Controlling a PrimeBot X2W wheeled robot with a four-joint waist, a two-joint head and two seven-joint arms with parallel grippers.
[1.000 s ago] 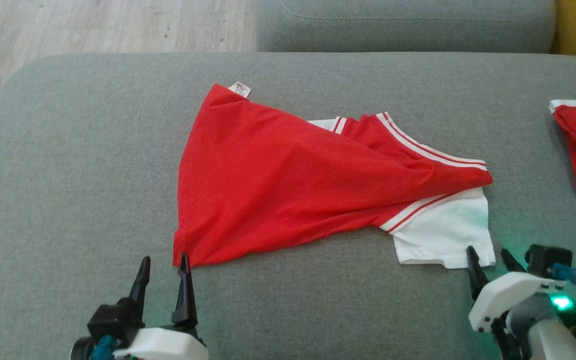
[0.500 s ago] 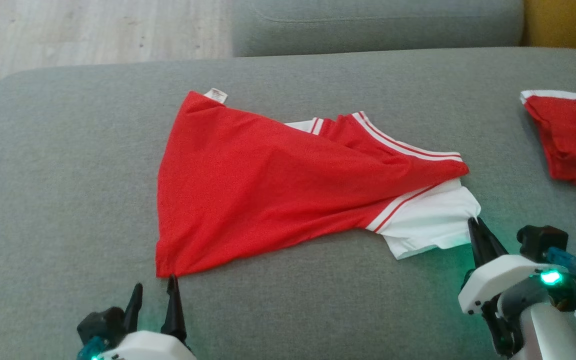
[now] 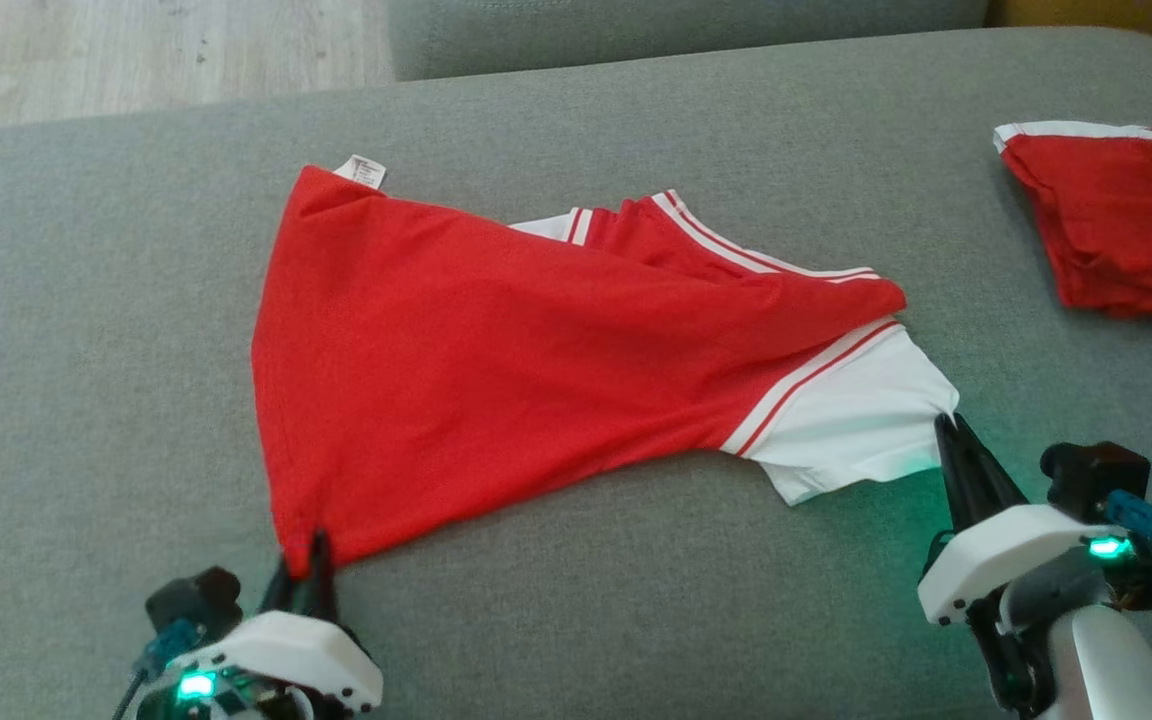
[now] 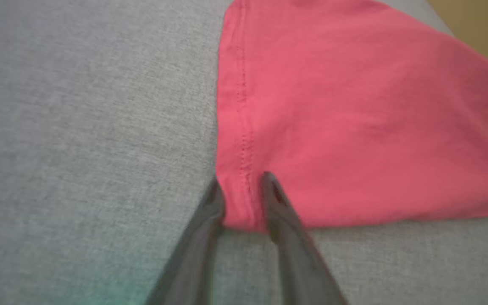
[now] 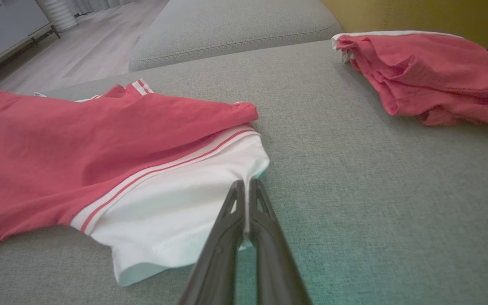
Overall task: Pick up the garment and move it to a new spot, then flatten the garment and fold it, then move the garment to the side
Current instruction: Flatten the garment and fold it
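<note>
At the lower left, the left gripper [image 3: 304, 558] has come forward from just short of the cloth and now straddles the near red corner of the garment [image 3: 496, 350]. In the left wrist view its fingers [image 4: 278, 212] stand either side of the stitched hem with a gap left between them, so they are narrowing, but I cannot tell whether they have bitten yet. The garment itself lies crumpled in a rough triangle across the middle of the grey sofa cushion [image 3: 86, 300], red body on top and white sleeve [image 3: 851, 420] poking out towards the right. (The whole head view has slid too, so the shirt's apparent drift is the camera's, not the cloth's.) Further right, the right gripper [image 3: 946, 428], a second ago spread astride the sleeve's corner, is clenched on its white edge, which is pulled into a small peak. A second red garment [image 3: 1116, 230] sits well apart at the far right. With one hold made and the other forming, the lift looks close.
</note>
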